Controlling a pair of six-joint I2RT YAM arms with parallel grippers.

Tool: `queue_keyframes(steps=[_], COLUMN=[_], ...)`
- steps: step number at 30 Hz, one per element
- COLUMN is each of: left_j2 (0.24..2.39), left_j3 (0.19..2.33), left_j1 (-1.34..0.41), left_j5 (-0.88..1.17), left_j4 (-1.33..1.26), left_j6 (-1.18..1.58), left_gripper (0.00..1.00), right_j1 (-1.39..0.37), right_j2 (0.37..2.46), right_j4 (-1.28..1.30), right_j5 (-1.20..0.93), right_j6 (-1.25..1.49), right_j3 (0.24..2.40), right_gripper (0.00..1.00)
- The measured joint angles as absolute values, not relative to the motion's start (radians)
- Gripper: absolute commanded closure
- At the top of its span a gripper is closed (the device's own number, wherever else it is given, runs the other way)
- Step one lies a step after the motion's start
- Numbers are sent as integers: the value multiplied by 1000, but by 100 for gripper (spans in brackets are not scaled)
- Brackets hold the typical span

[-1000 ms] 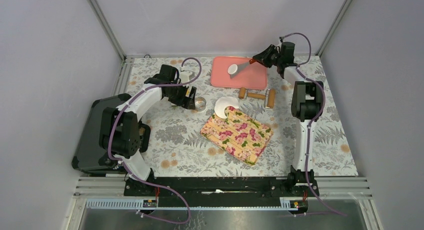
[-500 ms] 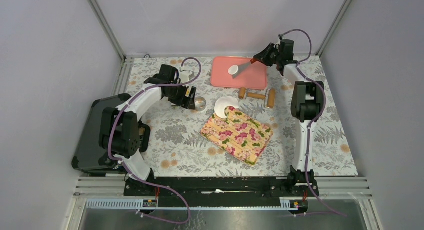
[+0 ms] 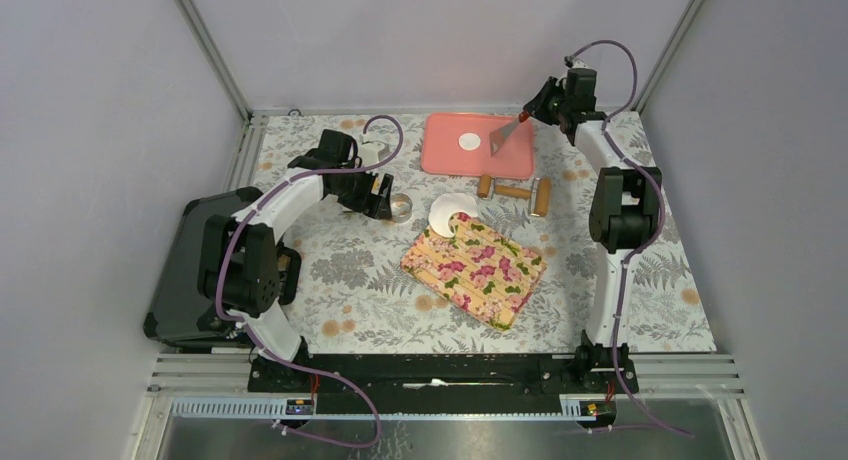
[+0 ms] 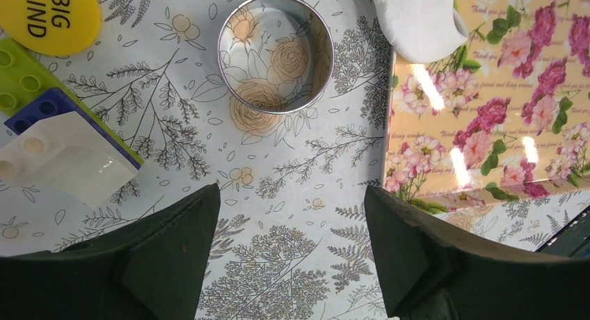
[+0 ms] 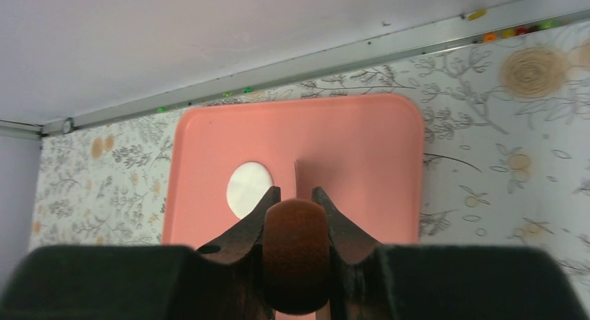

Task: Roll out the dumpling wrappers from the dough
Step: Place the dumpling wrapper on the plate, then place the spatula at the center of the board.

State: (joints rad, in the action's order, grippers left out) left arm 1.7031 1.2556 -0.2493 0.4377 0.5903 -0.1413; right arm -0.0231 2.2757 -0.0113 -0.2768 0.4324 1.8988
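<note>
One round white dumpling wrapper [image 3: 469,141] [image 5: 248,188] lies flat on the pink tray [image 3: 500,162] [image 5: 362,139] at the back. My right gripper [image 3: 530,113] [image 5: 296,195] is shut on the red-brown handle of a metal spatula [image 3: 503,135] [image 5: 296,254], whose blade hangs just right of the wrapper, apart from it. The dough [image 3: 450,212] [image 4: 416,21], a thin white sheet with a round notch, rests on the far corner of the floral board [image 3: 475,265] [image 4: 501,111]. My left gripper [image 3: 380,196] [image 4: 292,250] is open above the tablecloth, just short of the metal ring cutter [image 3: 401,207] [image 4: 275,52].
A wooden rolling pin [image 3: 515,191] lies between the tray and the board. Toy blocks [image 4: 42,118] and a yellow tag [image 4: 49,14] sit left of the ring. A black box [image 3: 185,270] stands at the table's left edge.
The right gripper drew the spatula back to the right and up. The wrapper that rode on its blade now lies on the tray. The left arm has not moved.
</note>
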Motion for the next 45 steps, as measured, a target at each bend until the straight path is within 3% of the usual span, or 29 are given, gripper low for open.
queue_keyframes(steps=[2, 5, 9, 17, 25, 31, 41, 45], left_j2=[1700, 1686, 1659, 1540, 1444, 1409, 1335, 1340], left_j3=[1256, 1256, 1256, 1262, 1197, 1121, 1102, 1102], left_j1=[-249, -249, -241, -208, -206, -205, -205, -205], left_j5=[439, 439, 440, 442, 445, 453, 465, 464], left_j4=[590, 590, 597, 665, 710, 725, 710, 704], left_j6=[-142, -142, -152, -205, -240, -266, -274, -273], left_gripper=[18, 8, 1, 1, 1, 1, 1, 1], right_j1=[-20, -2, 86, 379, 373, 373, 373, 372], right_j2=[2247, 2202, 2085, 1539, 1153, 1170, 1377, 1451], right_j4=[8, 38, 35, -96, -136, -247, -446, -470], right_j5=[-257, -260, -384, -577, -662, -663, -650, -656], right_j6=[395, 383, 469, 555, 498, 508, 574, 591], right_j3=[1885, 1862, 1765, 1155, 705, 637, 572, 572], right_gripper=[100, 100, 100, 100, 100, 100, 100, 81])
